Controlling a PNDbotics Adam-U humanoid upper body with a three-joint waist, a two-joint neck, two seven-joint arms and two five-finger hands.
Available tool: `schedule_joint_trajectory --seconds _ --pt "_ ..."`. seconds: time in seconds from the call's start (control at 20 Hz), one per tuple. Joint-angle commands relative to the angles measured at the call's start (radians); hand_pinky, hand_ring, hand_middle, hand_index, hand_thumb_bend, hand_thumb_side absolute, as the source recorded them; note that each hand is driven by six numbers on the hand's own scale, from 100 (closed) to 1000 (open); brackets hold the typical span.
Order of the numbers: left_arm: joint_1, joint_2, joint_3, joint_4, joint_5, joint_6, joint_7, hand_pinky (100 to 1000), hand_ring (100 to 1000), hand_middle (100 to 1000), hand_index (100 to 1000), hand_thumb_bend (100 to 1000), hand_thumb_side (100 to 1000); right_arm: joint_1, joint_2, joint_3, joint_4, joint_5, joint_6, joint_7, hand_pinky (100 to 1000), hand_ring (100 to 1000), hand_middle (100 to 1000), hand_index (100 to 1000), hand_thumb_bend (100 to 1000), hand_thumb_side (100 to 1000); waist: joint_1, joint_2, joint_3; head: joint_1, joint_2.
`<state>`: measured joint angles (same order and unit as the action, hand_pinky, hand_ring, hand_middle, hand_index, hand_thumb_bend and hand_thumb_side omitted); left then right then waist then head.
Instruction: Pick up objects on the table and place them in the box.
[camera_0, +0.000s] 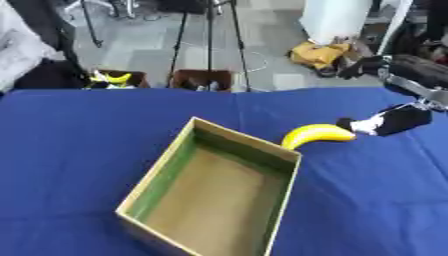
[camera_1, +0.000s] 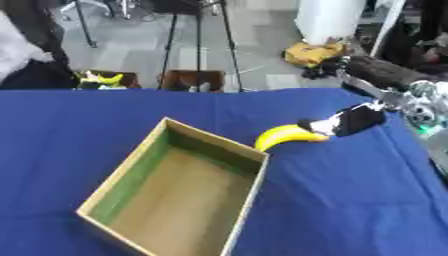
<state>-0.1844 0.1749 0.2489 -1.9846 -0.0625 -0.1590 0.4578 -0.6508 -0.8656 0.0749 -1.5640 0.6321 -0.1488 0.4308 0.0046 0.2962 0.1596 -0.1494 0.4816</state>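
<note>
My right hand (camera_0: 395, 121) comes in from the right, its fingers near one end of the banana (camera_0: 315, 135). The banana lies on the table to the left of my hand, its left tip just beyond the box's (camera_0: 236, 141) far right corner, by the rim. The box sits open on the blue table (camera_0: 79, 150), set askew, with a green inner wall on the left and a brown floor. My left hand is out of sight.

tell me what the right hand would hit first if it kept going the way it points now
Most likely the banana: the right hand points left at the banana, whose tip nears the box's far right rim. Height is unclear; it might pass over.
</note>
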Motion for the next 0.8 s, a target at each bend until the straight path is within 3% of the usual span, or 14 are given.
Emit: schedule_joint_trajectory --seconds 0.05,0.15,0.3,0.35,0.5,0.8 --pt "-0.007 0.008 -0.004 -0.015 -0.005 -0.003 -0.006 219 430 421 617 100 1000 -0.033 -0.012 0.006 0.035 0.012 -0.001 0.012 825 808 769 884 471 502 0.003 -0.012 0.003 0.004 -0.01" --pt "-0.008 0.008 -0.005 -0.015 -0.005 -0.003 -0.008 219 429 421 617 100 1000 -0.05 -0.004 0.016 0.068 0.017 -0.003 0.025 824 803 764 893 541 469 0.004 -0.009 0.006 0.004 -0.014" --pt "-0.008 0.006 -0.006 -0.015 -0.005 -0.004 -0.01 218 428 420 616 100 1000 -0.075 0.005 0.024 0.118 0.029 -0.011 0.038 816 798 754 899 734 423 0.005 -0.004 0.01 0.004 -0.02" --pt "-0.008 0.006 -0.007 -0.015 -0.005 -0.004 -0.01 218 428 420 616 100 1000 -0.084 0.007 0.027 0.134 0.036 -0.014 0.04 813 796 753 899 742 421 0.006 -0.002 0.011 0.004 -0.022" --pt "-0.01 0.004 -0.008 -0.015 -0.006 -0.005 -0.012 217 427 420 616 100 1000 -0.107 0.015 0.031 0.182 0.065 -0.029 0.031 812 789 750 899 734 409 0.008 0.004 0.013 0.003 -0.029" --pt "-0.013 0.0 -0.009 -0.015 -0.008 -0.006 -0.015 215 426 419 615 100 1000 -0.127 0.025 0.04 0.237 0.098 -0.06 0.006 817 783 745 890 580 389 0.011 0.019 0.021 0.003 -0.037"
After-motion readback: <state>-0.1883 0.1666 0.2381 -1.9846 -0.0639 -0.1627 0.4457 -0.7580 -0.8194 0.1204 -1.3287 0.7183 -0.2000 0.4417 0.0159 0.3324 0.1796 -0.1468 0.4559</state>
